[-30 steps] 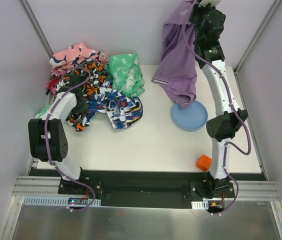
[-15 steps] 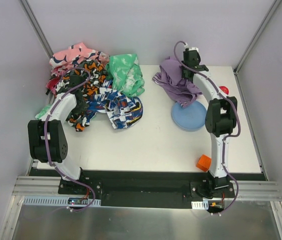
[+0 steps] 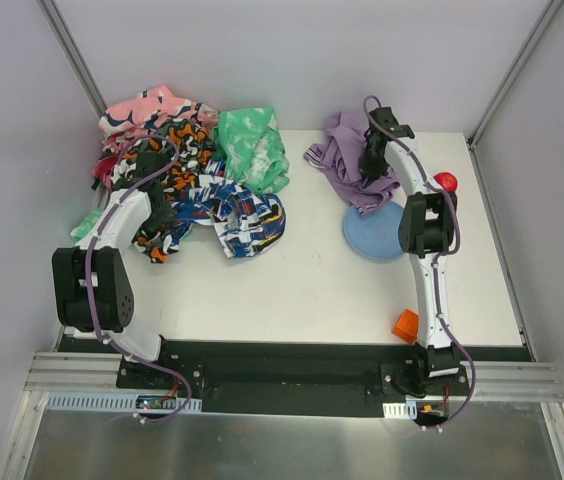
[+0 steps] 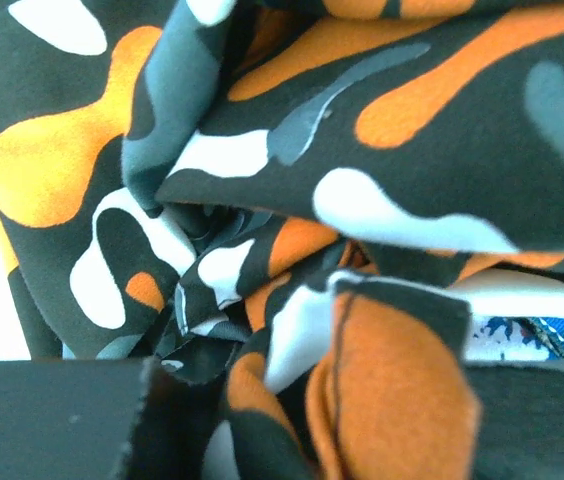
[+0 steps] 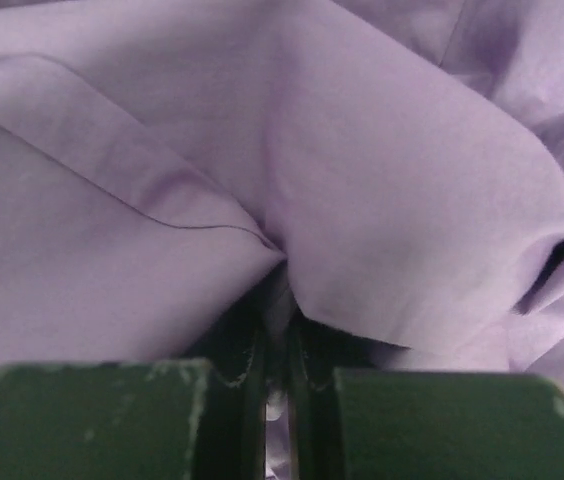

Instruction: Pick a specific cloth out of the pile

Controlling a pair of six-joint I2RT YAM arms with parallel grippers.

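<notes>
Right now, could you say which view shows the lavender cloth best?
The top external view: the lavender cloth lies heaped, one edge on the blue plate. The right wrist view shows only a pinched fold; the left wrist view, none.

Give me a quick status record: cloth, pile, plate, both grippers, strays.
cloth: purple, bunched at the table's far right, apart from the pile
pile: patterned cloths, far left
plate: blue; the cloth's near edge lies over its far rim
right gripper: shut on the cloth
left gripper: fingers apart, buried in the pile against orange-black fabric; cannot tell whether it holds any
strays: orange block, red ball
</notes>
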